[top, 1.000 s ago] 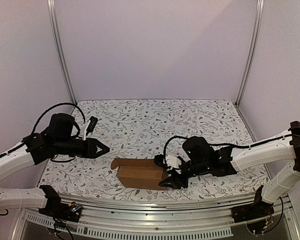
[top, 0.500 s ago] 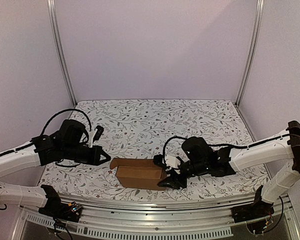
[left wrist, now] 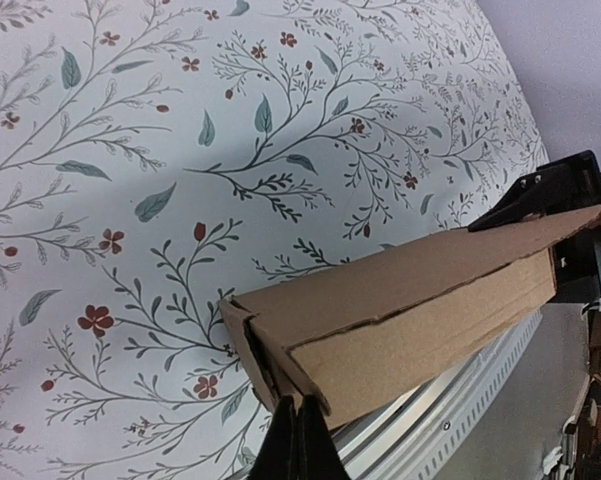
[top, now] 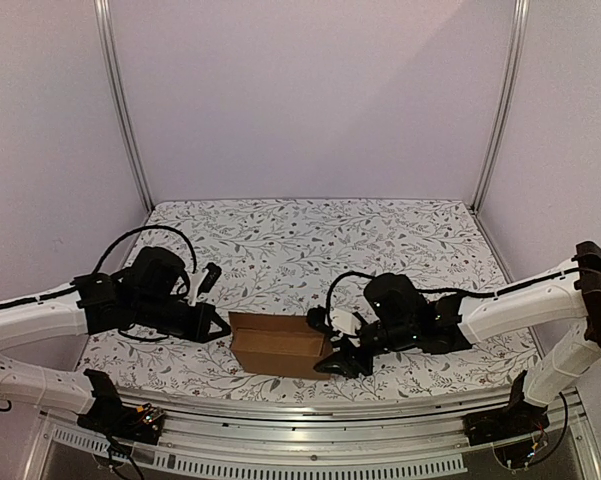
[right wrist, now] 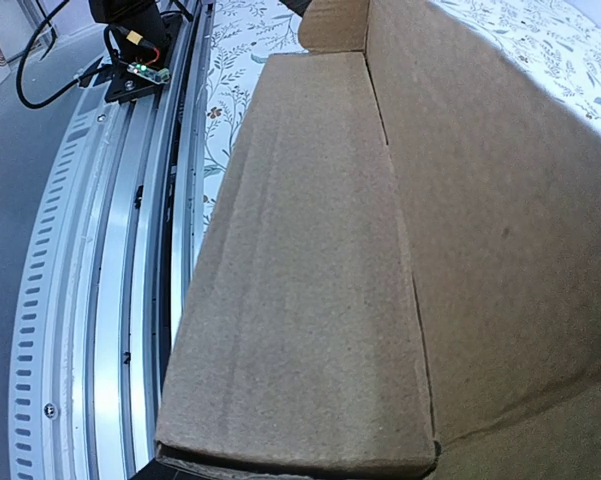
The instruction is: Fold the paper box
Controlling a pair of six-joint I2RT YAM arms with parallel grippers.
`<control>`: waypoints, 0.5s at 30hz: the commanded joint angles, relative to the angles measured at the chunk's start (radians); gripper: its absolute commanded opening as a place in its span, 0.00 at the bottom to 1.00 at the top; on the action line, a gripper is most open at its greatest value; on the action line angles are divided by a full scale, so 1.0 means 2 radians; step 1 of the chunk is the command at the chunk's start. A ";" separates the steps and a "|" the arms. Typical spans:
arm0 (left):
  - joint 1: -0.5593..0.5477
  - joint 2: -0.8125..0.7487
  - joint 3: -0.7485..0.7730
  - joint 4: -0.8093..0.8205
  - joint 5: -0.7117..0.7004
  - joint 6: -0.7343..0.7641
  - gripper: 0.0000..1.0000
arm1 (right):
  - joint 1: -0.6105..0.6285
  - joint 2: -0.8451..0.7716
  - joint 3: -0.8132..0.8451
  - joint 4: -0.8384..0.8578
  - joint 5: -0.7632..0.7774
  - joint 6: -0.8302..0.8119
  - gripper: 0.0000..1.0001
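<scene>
Gently — left gripper (top: 223, 327), fingers together, should nudge the end flap (left wrist: 263, 350) of the box (top: 278, 343) inward; right gripper (top: 335, 362) sits opposite, grip unclear.

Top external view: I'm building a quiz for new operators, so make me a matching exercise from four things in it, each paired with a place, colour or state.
Things:
1. paper box
2. left claw
3. right claw
4. tablecloth

Descriptions:
A. floral print
B. shut, tips at the box's left end
C. at the box's right end
D. brown, lying near the front edge

Pairs: 1-D, 2-B, 3-C, 4-A
</scene>
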 commanded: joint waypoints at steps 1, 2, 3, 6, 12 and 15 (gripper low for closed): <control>-0.010 -0.003 -0.005 0.002 -0.005 -0.003 0.00 | -0.004 0.007 -0.007 0.017 -0.001 0.006 0.36; -0.011 -0.004 -0.005 0.002 -0.008 -0.003 0.00 | -0.004 0.007 -0.008 0.017 0.000 0.006 0.36; -0.011 -0.004 -0.004 -0.001 -0.012 -0.001 0.00 | -0.003 0.007 -0.008 0.017 0.000 0.006 0.36; -0.011 -0.005 -0.001 -0.016 -0.031 0.002 0.00 | -0.004 0.007 -0.009 0.017 0.000 0.006 0.36; -0.011 -0.013 0.007 -0.043 -0.062 0.009 0.00 | -0.004 0.005 -0.012 0.017 0.001 0.006 0.37; -0.011 -0.013 0.008 -0.041 -0.057 0.008 0.01 | -0.004 0.007 -0.012 0.017 0.001 0.006 0.37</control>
